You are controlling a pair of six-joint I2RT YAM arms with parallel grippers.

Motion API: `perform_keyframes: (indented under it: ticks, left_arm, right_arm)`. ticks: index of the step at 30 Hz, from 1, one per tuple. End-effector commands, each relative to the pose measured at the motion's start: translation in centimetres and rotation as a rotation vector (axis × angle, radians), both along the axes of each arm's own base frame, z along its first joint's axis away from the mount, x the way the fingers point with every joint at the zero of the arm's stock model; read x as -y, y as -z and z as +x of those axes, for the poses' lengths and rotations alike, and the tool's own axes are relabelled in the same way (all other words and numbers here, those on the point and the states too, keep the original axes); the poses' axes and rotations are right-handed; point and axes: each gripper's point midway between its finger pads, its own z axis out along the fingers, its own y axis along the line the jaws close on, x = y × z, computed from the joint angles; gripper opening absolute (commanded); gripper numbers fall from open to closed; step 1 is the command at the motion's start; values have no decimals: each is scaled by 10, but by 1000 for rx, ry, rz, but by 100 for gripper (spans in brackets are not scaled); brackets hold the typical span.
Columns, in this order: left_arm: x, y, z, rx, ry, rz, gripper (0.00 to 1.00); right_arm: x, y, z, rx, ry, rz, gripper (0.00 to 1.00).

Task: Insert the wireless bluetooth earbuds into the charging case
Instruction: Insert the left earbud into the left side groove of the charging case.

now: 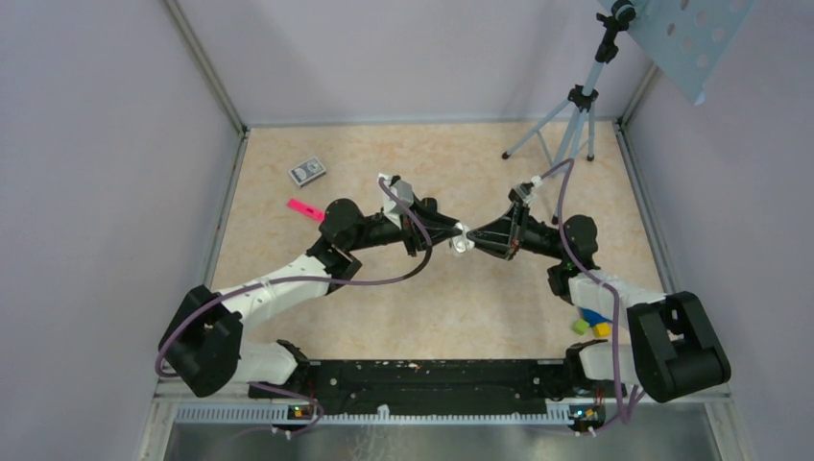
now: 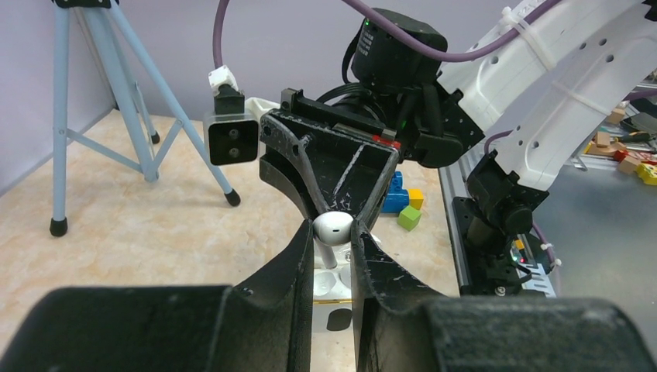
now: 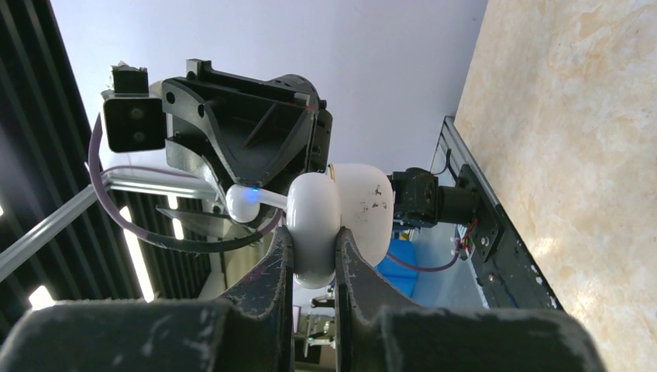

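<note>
My left gripper is shut on a white earbud, pinching its bulb, with the stem pointing down toward the case. My right gripper is shut on the white charging case and holds it in the air, lid open. The two grippers meet tip to tip above the middle of the table. In the right wrist view the earbud has its stem against the case's open top. In the left wrist view the case's sockets show just below the earbud. No other earbud is in view.
A blue-grey tripod stands at the back right. A small grey box and a pink strip lie at the back left. Coloured toy blocks sit by the right arm's base. Walls enclose the table.
</note>
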Motion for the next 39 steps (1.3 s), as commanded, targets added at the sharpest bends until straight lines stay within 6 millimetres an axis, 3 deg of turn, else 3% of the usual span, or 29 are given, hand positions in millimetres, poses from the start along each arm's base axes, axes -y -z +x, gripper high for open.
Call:
perform_keyframes:
  ticks: [1, 39]
  left_arm:
    - [3, 1, -1, 37, 14, -3, 0]
    - [0, 19, 10, 93, -45, 68, 0]
  right_arm:
    - [-1, -15, -6, 84, -6, 29, 0]
    - [-1, -15, -9, 86, -1, 39, 0]
